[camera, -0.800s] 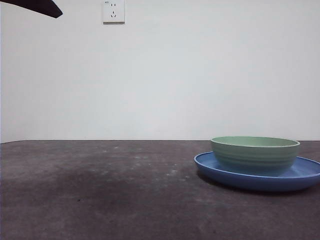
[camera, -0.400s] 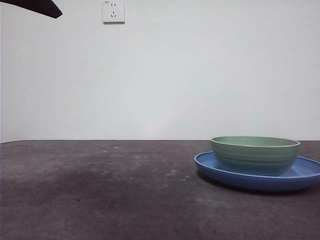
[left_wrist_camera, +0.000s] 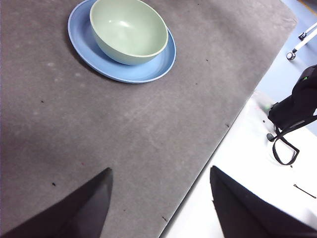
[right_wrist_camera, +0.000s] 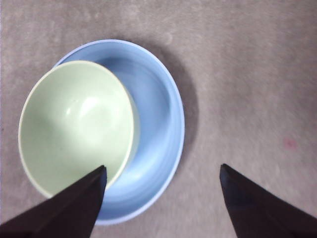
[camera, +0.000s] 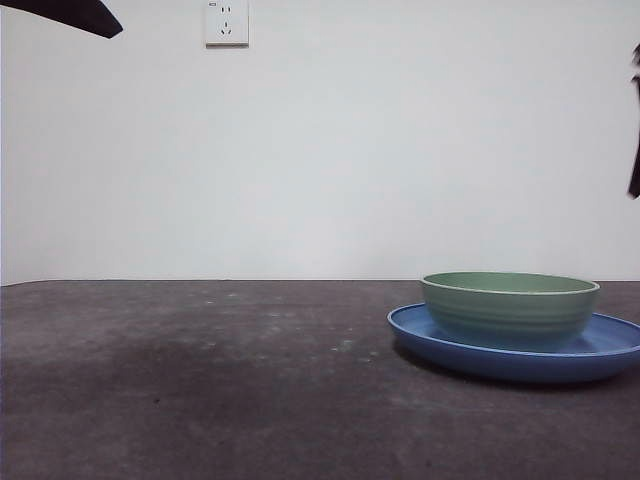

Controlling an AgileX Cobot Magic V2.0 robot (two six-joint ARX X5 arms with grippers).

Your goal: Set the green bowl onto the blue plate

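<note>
The green bowl point(camera: 510, 308) sits upright inside the blue plate point(camera: 430, 335) at the right of the table, off-centre toward one side of the plate. In the right wrist view my right gripper point(right_wrist_camera: 162, 167) is open and empty above the bowl point(right_wrist_camera: 77, 126) and the plate point(right_wrist_camera: 158, 124), touching neither. In the left wrist view my left gripper point(left_wrist_camera: 159, 171) is open and empty, well away from the bowl point(left_wrist_camera: 129, 29) and the plate point(left_wrist_camera: 148, 72), near the table's edge.
A black arm tip point(camera: 70, 15) shows at the top left corner of the front view and a dark sliver point(camera: 635, 150) at its right edge. A wall socket point(camera: 227, 22) is on the back wall. A black bag point(left_wrist_camera: 297, 101) lies on the floor beyond the table's edge.
A dark sliver of an arm has come into the front view at the right edge. The bowl and the plate have not moved.
</note>
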